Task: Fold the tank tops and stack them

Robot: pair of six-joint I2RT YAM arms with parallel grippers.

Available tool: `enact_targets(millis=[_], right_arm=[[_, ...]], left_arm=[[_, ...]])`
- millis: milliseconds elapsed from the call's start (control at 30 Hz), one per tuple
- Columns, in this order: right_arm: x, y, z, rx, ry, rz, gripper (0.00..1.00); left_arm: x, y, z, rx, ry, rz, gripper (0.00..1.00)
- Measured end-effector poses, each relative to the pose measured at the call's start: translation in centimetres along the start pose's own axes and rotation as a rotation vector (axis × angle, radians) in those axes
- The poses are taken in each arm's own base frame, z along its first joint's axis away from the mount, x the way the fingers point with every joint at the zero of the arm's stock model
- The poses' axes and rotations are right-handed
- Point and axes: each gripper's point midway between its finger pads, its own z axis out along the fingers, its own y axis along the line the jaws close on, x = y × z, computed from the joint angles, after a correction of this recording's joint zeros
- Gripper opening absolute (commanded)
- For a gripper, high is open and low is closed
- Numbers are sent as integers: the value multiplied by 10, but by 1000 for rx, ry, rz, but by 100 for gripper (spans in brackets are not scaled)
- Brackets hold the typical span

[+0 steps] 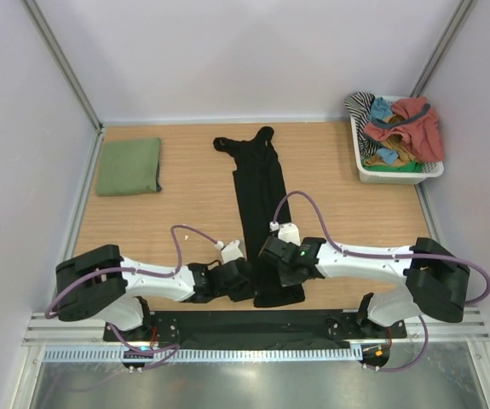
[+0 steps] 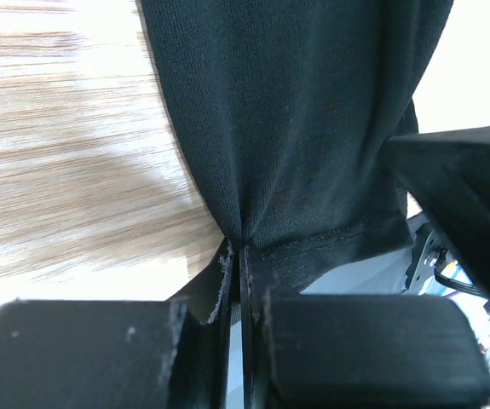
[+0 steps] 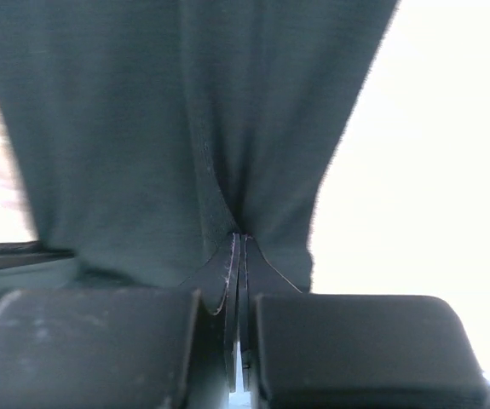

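Note:
A black tank top (image 1: pixel 257 192) lies as a long narrow strip down the middle of the table, straps at the far end. Its hem end lies bunched near the front edge. My left gripper (image 1: pixel 243 281) is shut on the hem's left side, and the cloth (image 2: pixel 296 128) puckers into the shut jaws (image 2: pixel 243 249). My right gripper (image 1: pixel 274 266) is shut on the hem's right side, where the fabric (image 3: pixel 185 119) gathers at the fingertips (image 3: pixel 243 239). An olive green tank top (image 1: pixel 129 166) lies folded at the far left.
A white basket (image 1: pixel 372 173) at the far right holds red, teal and striped garments. Grey walls close in the table on three sides. A metal rail runs along the front edge behind the arm bases.

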Motion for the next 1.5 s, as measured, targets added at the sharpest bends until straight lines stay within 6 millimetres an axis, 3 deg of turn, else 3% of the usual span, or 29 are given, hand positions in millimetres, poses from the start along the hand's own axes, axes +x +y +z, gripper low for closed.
enact_targets(millis=[267,300,433,533,700,1000,1333,1500], right_arm=[[7,-20,-1,67,-8,37,3],[9,-22,-1,69,-6,40,5],[21,-31,2,76,11,55,34],[26,-36,-3,59,12,69,40],[18,-28,-20,-28,-33,110,47],[32,-17,-22,-116,24,120,43],[60,-27,-11,-110,98,125,39],[62,-20,-11,-144,108,134,26]], left_arm=[[0,2,-1,0,0,0,2],[0,2,-2,0,-1,-1,2],[1,5,-4,-3,1,1,3],[1,6,-5,-8,2,3,3],[1,7,-6,-12,2,4,12],[4,7,-13,-13,3,18,37],[14,12,-21,-44,12,48,33],[14,10,-19,-59,10,45,29]])
